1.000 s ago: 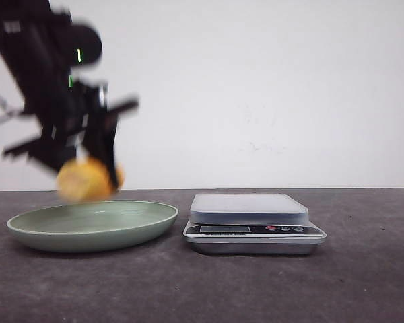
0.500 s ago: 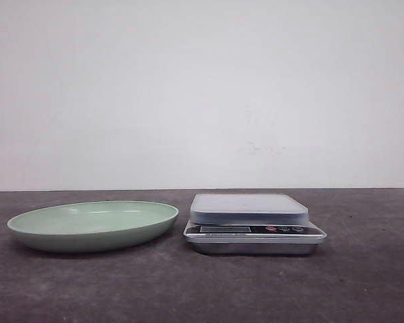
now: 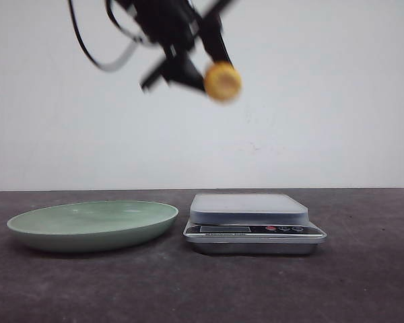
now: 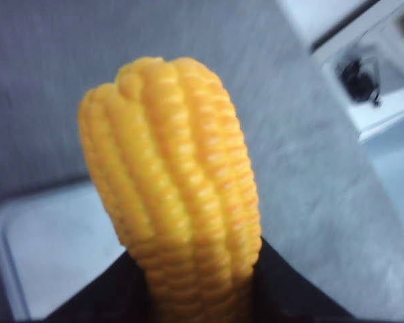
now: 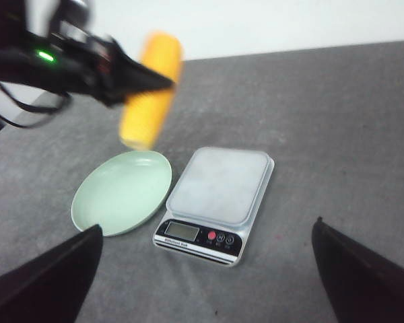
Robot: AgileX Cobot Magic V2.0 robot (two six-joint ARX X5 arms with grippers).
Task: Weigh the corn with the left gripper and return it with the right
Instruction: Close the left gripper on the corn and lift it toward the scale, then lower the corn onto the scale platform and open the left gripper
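My left gripper (image 3: pixel 205 64) is shut on the yellow corn (image 3: pixel 222 81) and holds it high in the air, above the left part of the scale. In the left wrist view the corn (image 4: pixel 175 208) fills the middle, clamped between the black fingers (image 4: pixel 289 289). In the right wrist view the corn (image 5: pixel 151 87) hangs from the left gripper (image 5: pixel 145 81). My right gripper (image 5: pixel 205 269) is open and empty, held high above the table in front of the scale (image 5: pixel 219 195).
A shallow green plate (image 3: pixel 27 229) lies empty on the left of the dark table. A silver digital kitchen scale (image 3: pixel 252 222) with a pale platform stands right of it, nothing on it. A white wall is behind.
Earlier the left gripper held the corn low over the plate's left side. It then left the front view, and now it is high up, further right, with the corn still in it.
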